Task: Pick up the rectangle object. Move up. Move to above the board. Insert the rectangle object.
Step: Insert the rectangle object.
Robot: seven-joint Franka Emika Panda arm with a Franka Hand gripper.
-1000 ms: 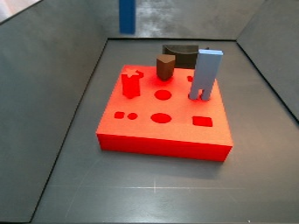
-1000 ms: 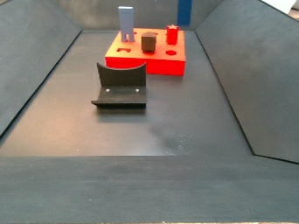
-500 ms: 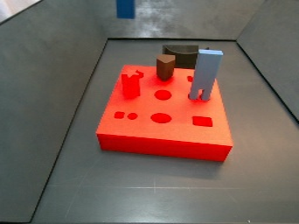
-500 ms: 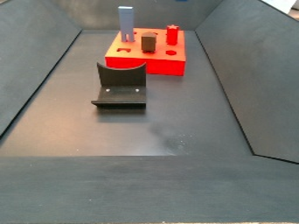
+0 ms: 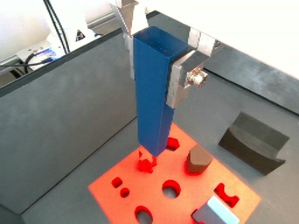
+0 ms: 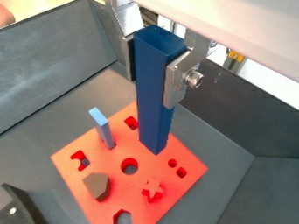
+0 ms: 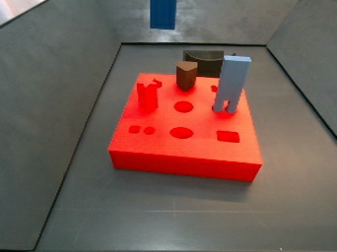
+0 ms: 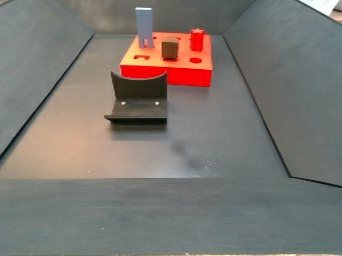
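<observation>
My gripper (image 5: 156, 44) is shut on the deep-blue rectangle object (image 5: 152, 87), which hangs upright between the silver fingers (image 5: 181, 74) in both wrist views (image 6: 152, 87). It is held high above the red board (image 5: 158, 175), with its lower end over the board's top (image 6: 117, 179). In a side view only the bar's lower end (image 7: 162, 12) shows at the top edge, above the board's far side (image 7: 198, 148). In a side view the board (image 8: 187, 72) shows, but the bar and gripper are out of view.
On the board stand a pale grey-blue two-legged block (image 7: 234, 84), a brown piece (image 7: 186, 74) and a small red notched peg (image 7: 148, 94). The dark fixture (image 8: 138, 97) stands on the floor beside the board. Grey walls enclose the floor.
The gripper with the blue bar has moved sideways, from the left to nearer above the board's far side, and has left the top of a side view.
</observation>
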